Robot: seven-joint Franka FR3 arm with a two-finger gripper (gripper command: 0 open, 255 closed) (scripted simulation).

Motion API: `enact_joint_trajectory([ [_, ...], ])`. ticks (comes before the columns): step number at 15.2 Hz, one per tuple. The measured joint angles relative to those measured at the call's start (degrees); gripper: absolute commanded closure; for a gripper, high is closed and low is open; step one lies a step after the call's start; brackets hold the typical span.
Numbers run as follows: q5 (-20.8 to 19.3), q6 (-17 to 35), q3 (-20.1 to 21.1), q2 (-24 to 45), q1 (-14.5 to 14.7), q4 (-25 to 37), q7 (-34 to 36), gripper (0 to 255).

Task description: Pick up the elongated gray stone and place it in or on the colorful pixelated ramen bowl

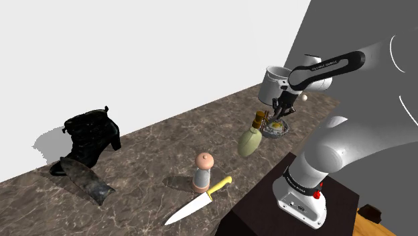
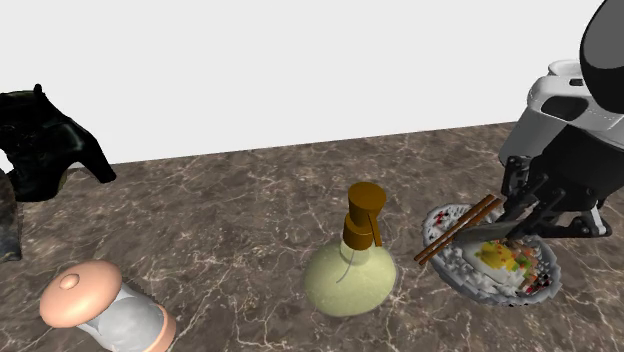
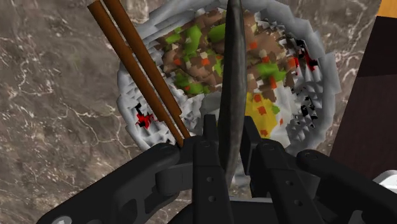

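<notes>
Risk first: the gripper (image 3: pixel 230 159) is pinching the elongated gray stone (image 3: pixel 232 83) by one end, fingers pressed on its two flat sides, so the stone sticks out long and thin over the food in the pixelated ramen bowl (image 3: pixel 305 121). Judged hazard 1: on release the stone lands on its narrow edge, topples, and its free end rides over the rim onto the marbled counter (image 3: pixel 57 95), since the stone looks nearly as long as the bowl is wide. Judged hazard 2: the brown chopsticks (image 3: pixel 140 70) lean across the rim just beside the stone; a sideways shift or a tipping stone could knock them off. Judged hazard 3: the bowl (image 1: pixel 274 129) sits toward the counter edge on the stand's side, so anything that spills that way has little room before it drops. Lowering further could also press the fingers into the rim. Hard to read: the stone's far end is cut off in the wrist view, and its held end and the finger pads are buried in the black gripper body. The bowl's nearest rim is hidden behind the gripper. In the shoulder view the gripper (image 1: pixel 280 110) hangs just above the bowl, but the stone is too small to tell from the black fingers there. Clearance between stone and food cannot be judged.
</notes>
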Motion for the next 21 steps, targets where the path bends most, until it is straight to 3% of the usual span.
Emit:
enact_joint_trajectory([
  [3, 0.09, 2.92, -1.66, 1.89, 0.96, -0.75, -0.51, 255],
  [9, 0.13, 3.27, -1.82, 2.13, 1.07, -0.83, -0.56, 255],
  [10, 0.11, 3.29, -1.82, 2.12, 1.05, -0.85, -0.57, 0],
  [16, 0.1, 3.29, -1.85, 2.22, 1.06, -1.04, -0.53, 0],
  [21, -0.07, -6.06, 3.36, -4.34, -2.26, 1.81, 0.48, 0],
])
